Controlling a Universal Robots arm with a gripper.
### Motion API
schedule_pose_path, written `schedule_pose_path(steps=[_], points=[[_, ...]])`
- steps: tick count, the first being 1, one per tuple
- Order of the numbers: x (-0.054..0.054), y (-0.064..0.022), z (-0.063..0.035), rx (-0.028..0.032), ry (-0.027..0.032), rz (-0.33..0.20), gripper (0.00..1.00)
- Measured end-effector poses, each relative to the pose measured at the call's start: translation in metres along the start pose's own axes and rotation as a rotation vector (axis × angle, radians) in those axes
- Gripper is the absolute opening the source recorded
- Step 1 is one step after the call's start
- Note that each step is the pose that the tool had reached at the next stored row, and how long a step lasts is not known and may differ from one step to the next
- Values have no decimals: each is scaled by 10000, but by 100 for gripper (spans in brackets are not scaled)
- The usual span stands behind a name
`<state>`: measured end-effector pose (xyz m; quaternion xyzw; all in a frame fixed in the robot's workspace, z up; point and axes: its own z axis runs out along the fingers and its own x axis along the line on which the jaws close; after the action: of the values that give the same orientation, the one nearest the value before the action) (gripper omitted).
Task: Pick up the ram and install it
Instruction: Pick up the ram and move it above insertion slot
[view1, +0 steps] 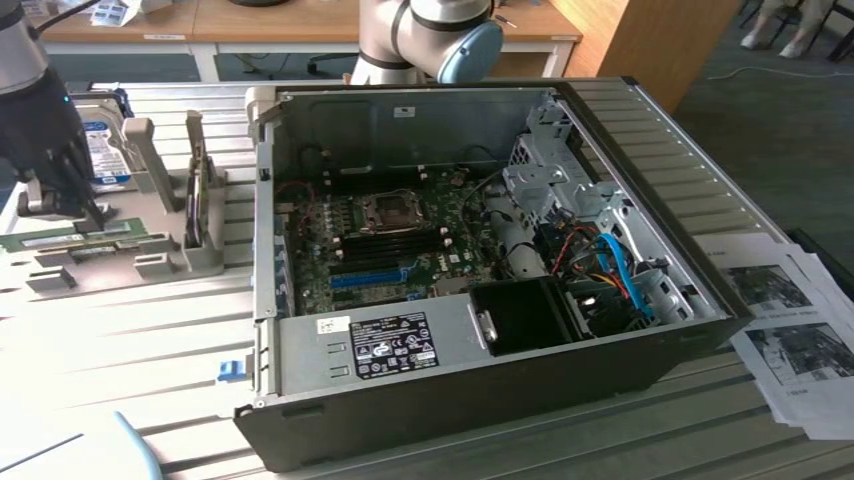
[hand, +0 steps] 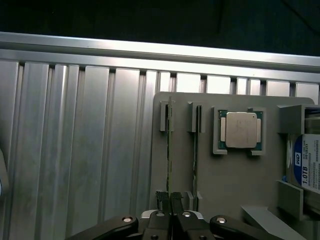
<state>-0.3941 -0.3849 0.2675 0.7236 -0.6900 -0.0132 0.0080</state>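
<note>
The task is only beginning. The ram (hand: 170, 140) is held on edge in the claw above the grey holder (hand: 225, 185), outside the case (view1: 467, 400). It already looks lifted out of its slot, but nothing of the install is showing on the board (view1: 387, 240).

The claw (hand: 169, 199) is hanging over the holder's near end, at the exterior view's left (view1: 67, 200). Its fingers are drawn almost together, one on each flat side of the ram near its middle. That reads as a pinch on the thin stick rather than an empty close.

The ram is showing as a thin line in the wrist view, top edge up. Its long axis is running straight away from the claw toward the holder's far end. A second stick (hand: 196, 145) is lying parallel just beside it in a slot. A processor (hand: 241, 130) and a drive (hand: 307, 160) are resting further along the holder.
</note>
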Motion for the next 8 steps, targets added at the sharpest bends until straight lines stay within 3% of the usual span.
schedule_pose_path(steps=[8], points=[[-1, 3, -106, 0, 0, 0, 11]])
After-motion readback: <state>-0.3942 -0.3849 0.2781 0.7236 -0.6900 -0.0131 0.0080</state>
